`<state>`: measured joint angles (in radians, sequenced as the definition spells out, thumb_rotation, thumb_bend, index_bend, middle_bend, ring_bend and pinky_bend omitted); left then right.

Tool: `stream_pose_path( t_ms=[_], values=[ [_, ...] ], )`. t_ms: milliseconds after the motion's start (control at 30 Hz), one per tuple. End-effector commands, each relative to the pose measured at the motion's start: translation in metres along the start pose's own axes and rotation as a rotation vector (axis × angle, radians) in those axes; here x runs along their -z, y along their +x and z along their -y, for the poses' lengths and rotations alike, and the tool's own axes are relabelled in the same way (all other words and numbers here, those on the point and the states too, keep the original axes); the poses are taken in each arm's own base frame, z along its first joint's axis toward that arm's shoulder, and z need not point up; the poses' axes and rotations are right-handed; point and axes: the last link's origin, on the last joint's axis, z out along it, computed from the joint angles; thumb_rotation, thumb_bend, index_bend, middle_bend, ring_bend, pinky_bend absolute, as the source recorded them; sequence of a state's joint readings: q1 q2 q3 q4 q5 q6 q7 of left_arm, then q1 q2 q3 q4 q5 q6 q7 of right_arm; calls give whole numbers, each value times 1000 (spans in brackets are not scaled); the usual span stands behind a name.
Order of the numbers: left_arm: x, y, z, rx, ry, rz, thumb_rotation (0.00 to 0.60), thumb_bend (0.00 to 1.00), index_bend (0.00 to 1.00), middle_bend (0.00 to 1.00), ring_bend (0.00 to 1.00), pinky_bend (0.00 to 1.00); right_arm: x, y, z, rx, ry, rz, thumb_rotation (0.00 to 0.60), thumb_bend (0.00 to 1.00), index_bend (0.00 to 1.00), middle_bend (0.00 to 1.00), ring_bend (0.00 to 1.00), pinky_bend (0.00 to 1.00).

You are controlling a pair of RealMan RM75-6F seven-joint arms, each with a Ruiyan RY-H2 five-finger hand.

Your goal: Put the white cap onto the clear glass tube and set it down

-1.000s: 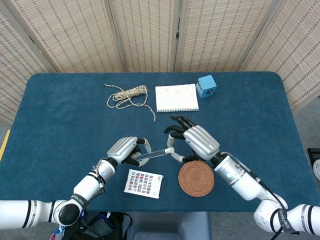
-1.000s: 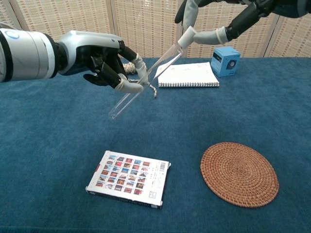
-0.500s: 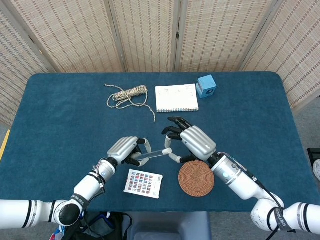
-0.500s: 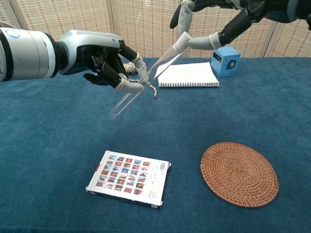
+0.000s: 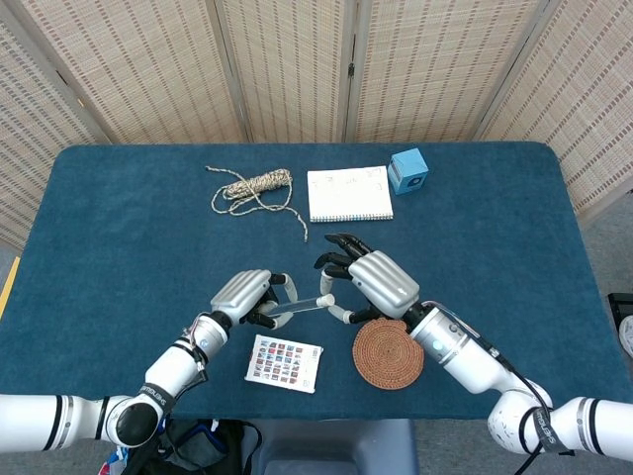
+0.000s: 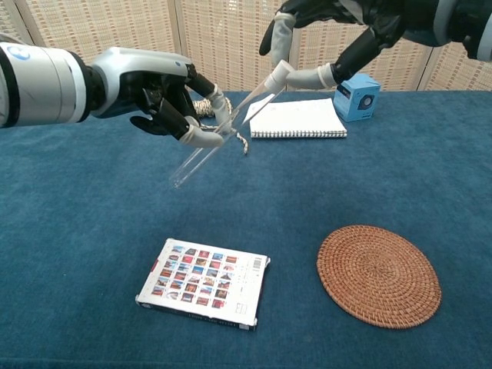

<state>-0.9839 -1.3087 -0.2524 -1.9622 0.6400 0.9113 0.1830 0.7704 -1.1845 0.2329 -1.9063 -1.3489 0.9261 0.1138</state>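
My left hand (image 5: 245,295) (image 6: 154,84) pinches the clear glass tube (image 5: 300,307) (image 6: 250,103) near its middle and holds it tilted above the table, closed end down to the left. The white cap (image 5: 324,301) (image 6: 278,74) sits at the tube's raised open end. My right hand (image 5: 374,281) (image 6: 361,23) reaches in from the right and pinches the cap between its thumb and a finger, the other fingers spread above. How far the cap sits on the tube cannot be told.
A woven round coaster (image 5: 389,352) (image 6: 379,275) lies under the right hand, and a printed card box (image 5: 285,362) (image 6: 204,283) lies under the tube. Further back are a notebook (image 5: 349,193) (image 6: 298,118), a blue cube (image 5: 407,170) (image 6: 357,96) and a rope coil (image 5: 254,189).
My right hand has moved a little left along the tube with the cap, towards the left hand. The left hand and tube have stayed almost still.
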Motion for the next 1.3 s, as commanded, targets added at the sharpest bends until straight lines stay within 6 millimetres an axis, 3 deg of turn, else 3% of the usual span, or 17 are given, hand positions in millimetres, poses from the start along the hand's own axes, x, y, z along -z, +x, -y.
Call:
stream_pose_path(
  t_ms=[33,267,467,600,967,1300],
  values=[
    [0,0,1,-2,2,1,600,360,608,1000,901,1000,-1,-1,0,1,-2,5,600,484,638,277,0,0],
    [-1,0,5,-5,12,4,600,360,608,1000,901,1000,-3,-4,-2,5,-5,9,600,442,630,268,0,0],
    [-2,3,9,-10,22,-8,600,360,608,1000,901,1000,-4,-5,-5,9,-19,25,600,195,391,190,0,0],
    [-2,4,15,-23,38,-12,600,360,608,1000,901,1000,-3,-4,-7,4,-27,18,600,120,312,173,0,0],
    [-22,-3,39,-101,122,-32,600,360,609,1000,901,1000,14,14,-25,-2,-88,-44,600,110,259,161,0,0],
    [-56,-32,47,-270,192,-49,600,360,609,1000,901,1000,40,30,-49,6,-162,-104,600,110,259,161,0,0]
  ],
)
